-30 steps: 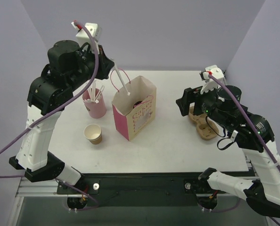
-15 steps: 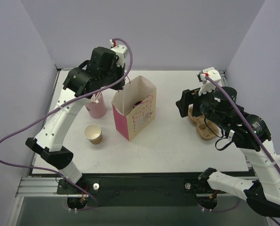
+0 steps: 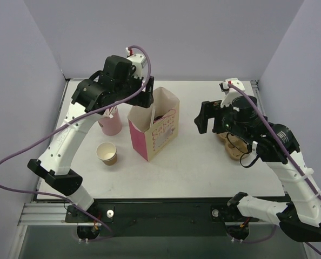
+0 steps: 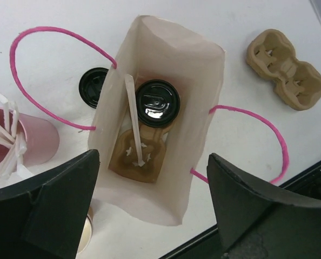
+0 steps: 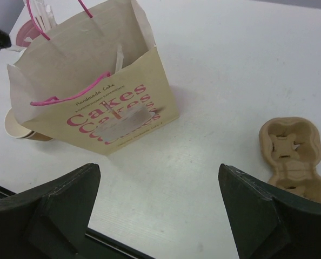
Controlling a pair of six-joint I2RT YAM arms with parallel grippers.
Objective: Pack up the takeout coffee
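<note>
The takeout coffee [image 4: 157, 102], a cup with a black lid, stands inside the open paper bag [image 4: 166, 178] with pink handles, in a brown cup carrier [image 4: 129, 159]. A white straw [image 4: 134, 121] leans in the bag beside it. My left gripper [image 4: 154, 156] hangs open right above the bag's mouth, holding nothing. In the top view the bag [image 3: 156, 132] stands mid-table under the left gripper [image 3: 145, 99]. My right gripper [image 3: 210, 118] is open to the right of the bag, over bare table [image 5: 159, 167].
A pink cup of white straws [image 3: 109, 123] and a lidless paper cup [image 3: 107, 152] stand left of the bag. A loose black lid [image 4: 93, 86] lies behind the bag. A second cardboard cup carrier [image 3: 235, 144] lies at the right.
My left arm came down over the bag with a white straw and opened; the straw now rests inside the bag. My right gripper shifted left and opened wider.
</note>
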